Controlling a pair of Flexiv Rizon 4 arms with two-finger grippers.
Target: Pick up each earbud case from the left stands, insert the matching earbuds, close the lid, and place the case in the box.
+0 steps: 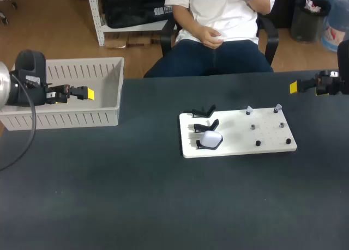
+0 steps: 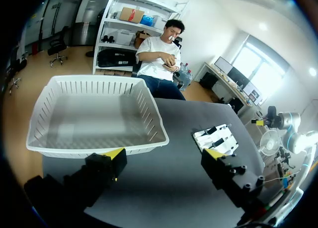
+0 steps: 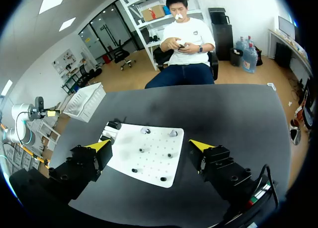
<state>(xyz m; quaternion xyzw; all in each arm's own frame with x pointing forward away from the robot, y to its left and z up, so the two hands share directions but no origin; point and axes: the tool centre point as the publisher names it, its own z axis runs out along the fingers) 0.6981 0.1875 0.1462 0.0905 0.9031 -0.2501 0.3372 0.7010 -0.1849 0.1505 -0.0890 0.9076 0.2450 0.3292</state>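
A white board [image 1: 240,134] lies right of the table's middle. On its left part stand black stands [image 1: 205,111]; the front one carries a white earbud case [image 1: 210,140], lid shut. Two pale earbuds [image 1: 249,110] [image 1: 277,107] sit on pegs at the board's far edge. My left gripper [image 1: 87,92] hangs open and empty over the white basket [image 1: 65,119]. At the far right my right gripper [image 1: 295,86] is open, empty and above the table. In the right wrist view the board [image 3: 149,163] lies ahead of the open gripper [image 3: 149,146]. In the left wrist view the basket [image 2: 99,147] lies ahead of the open gripper [image 2: 165,156].
The basket is empty and stands at the table's far left edge. Small dark pegs [image 1: 257,143] dot the board's right half. Dark tabletop stretches between basket and board [image 2: 217,138] and in front of both.
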